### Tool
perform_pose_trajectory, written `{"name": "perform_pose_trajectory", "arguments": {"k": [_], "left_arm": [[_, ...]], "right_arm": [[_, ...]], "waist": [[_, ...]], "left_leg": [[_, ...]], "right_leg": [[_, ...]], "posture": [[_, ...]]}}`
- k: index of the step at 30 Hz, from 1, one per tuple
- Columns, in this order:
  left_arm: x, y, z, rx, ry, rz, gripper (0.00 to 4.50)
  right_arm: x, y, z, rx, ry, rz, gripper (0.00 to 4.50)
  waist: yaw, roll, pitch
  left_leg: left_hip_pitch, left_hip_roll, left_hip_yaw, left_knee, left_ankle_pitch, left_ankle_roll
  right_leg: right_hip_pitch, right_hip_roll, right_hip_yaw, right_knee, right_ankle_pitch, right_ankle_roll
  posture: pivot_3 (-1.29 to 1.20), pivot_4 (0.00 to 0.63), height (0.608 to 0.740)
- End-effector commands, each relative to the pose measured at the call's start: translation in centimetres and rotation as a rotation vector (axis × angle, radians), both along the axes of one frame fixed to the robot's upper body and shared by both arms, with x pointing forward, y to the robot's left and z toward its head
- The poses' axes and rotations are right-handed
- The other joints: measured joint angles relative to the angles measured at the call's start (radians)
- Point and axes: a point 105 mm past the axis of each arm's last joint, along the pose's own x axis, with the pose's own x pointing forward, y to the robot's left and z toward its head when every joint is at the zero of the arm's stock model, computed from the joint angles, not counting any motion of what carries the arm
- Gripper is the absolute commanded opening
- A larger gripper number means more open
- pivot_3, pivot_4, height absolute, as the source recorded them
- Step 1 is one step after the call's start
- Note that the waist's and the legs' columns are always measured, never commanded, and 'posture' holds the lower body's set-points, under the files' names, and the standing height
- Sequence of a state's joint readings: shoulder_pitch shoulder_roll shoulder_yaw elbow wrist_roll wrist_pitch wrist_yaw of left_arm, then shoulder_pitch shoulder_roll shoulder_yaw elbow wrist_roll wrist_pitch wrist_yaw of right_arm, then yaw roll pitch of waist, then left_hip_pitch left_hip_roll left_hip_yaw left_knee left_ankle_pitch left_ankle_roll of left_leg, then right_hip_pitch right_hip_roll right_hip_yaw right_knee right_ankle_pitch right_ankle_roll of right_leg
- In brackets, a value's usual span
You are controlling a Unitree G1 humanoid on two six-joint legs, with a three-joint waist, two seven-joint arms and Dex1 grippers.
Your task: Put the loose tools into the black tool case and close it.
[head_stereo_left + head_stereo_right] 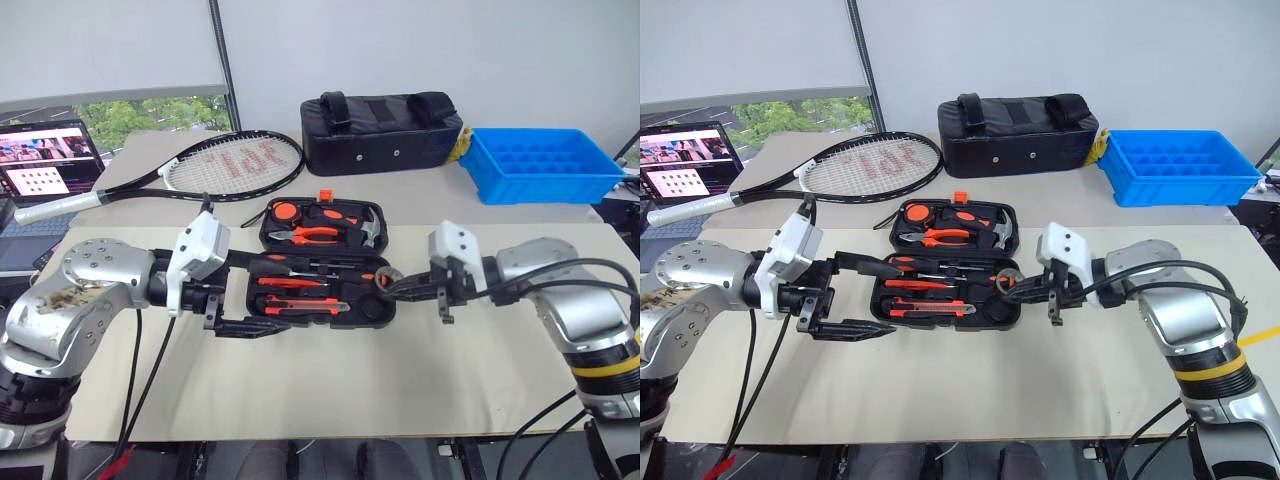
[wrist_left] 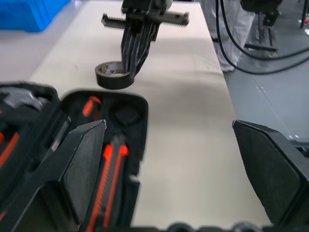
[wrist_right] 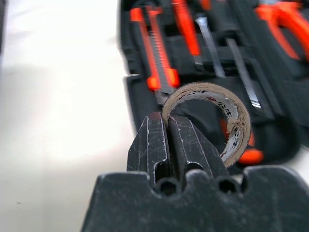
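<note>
laptop [image 1: 45, 165] cut off at edge

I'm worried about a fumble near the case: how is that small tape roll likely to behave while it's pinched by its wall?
The tape roll is a thin hollow ring, so probably light. The right gripper pinches just one side of its wall, so it may swivel or slip. Being round, it would likely roll if dropped on the table beside the tool case.
</note>
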State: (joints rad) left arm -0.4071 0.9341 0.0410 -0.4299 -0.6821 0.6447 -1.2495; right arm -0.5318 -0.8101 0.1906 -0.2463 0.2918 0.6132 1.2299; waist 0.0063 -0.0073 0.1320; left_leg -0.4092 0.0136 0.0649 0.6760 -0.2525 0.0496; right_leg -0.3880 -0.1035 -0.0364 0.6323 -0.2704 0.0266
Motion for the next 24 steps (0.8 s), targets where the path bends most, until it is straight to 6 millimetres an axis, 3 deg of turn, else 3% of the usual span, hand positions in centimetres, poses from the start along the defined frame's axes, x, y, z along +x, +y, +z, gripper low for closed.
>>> {"name": "perform_pose_trajectory", "arguments": {"k": [1, 9, 14, 20, 24], "left_arm": [[0.5, 0.4, -0.2, 0.044, -0.056, 0.016, 4.5], [1.4, 0.8, -0.5, 0.058, -0.085, 0.054, 4.5], [1.5, 0.9, -0.5, 0.054, -0.09, 0.058, 4.5], [1.7, 1.1, -0.6, 0.039, -0.09, 0.076, 4.5], [2.3, 1.7, -0.7, 0.015, -0.084, 0.116, 4.5]], "right_arm": [[-0.2, 0.9, -0.7, -0.039, -0.046, 0.016, 0.04], [0.5, 1.0, -2.6, -0.11, -0.058, -0.016, 0.04], [0.9, 0.7, -2.6, -0.117, -0.061, -0.043, 0.04], [0.3, 0.9, -2.2, -0.093, -0.042, -0.022, 2.05], [1.1, 0.8, -0.5, -0.024, -0.072, -0.064, 3.41]], "waist": [[0.002, 0.0, 0.0], [0.004, 0.0, 0.0], [0.004, 0.0, 0.0], [0.004, 0.0, 0.0], [0.004, 0.0, 0.0]], "left_leg": [[0.0, 0.0, 0.0, 0.0, 0.0, 0.0], [0.0, 0.0, 0.0, 0.0, 0.0, 0.0], [0.001, 0.0, 0.0, 0.0, 0.0, 0.0], [0.001, 0.0, 0.0, 0.0, 0.0, 0.0], [0.001, 0.0, 0.0, 0.0, 0.0, 0.0]], "right_leg": [[0.0, 0.0, 0.0, 0.0, 0.0, 0.0], [0.0, 0.001, 0.0, 0.001, 0.0, 0.0], [0.0, 0.001, 0.0, 0.001, 0.0, 0.0], [0.0, 0.002, 0.0, 0.001, 0.0, 0.0], [0.0, 0.002, 0.0, 0.001, 0.0, 0.0]], "posture": [[0.0, 0.15, 0.729], [0.0, 0.15, 0.729], [0.0, 0.15, 0.729], [0.0, 0.15, 0.729], [0.0, 0.15, 0.729]]}}
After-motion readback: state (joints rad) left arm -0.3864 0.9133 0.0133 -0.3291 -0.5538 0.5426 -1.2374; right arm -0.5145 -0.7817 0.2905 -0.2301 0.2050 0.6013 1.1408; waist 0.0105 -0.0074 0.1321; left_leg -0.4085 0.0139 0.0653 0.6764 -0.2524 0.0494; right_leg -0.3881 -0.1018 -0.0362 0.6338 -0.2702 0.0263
